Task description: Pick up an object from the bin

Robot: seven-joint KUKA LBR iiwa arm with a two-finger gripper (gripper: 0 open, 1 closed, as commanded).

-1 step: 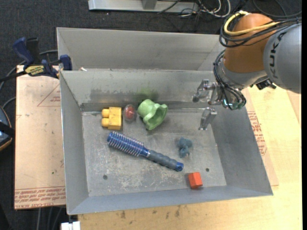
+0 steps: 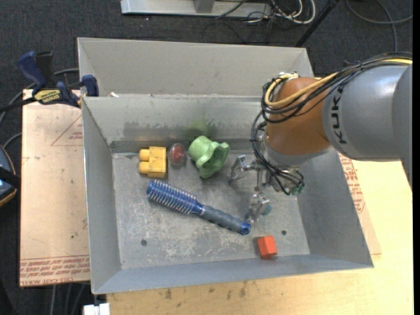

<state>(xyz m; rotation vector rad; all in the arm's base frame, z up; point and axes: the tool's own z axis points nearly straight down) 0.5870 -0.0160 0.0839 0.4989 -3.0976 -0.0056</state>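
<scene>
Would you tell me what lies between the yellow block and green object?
The camera view shows a small red round thing between yellow block and green object.

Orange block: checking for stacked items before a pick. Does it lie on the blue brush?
No, the orange block lies on the bin floor, apart from the blue brush.

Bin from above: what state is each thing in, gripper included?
gripper: open, empty.
blue hairbrush: lying flat, free.
green plastic toy: lying free.
yellow brick: lying flat.
small red round thing: resting beside the brick.
orange block: resting alone.
</scene>
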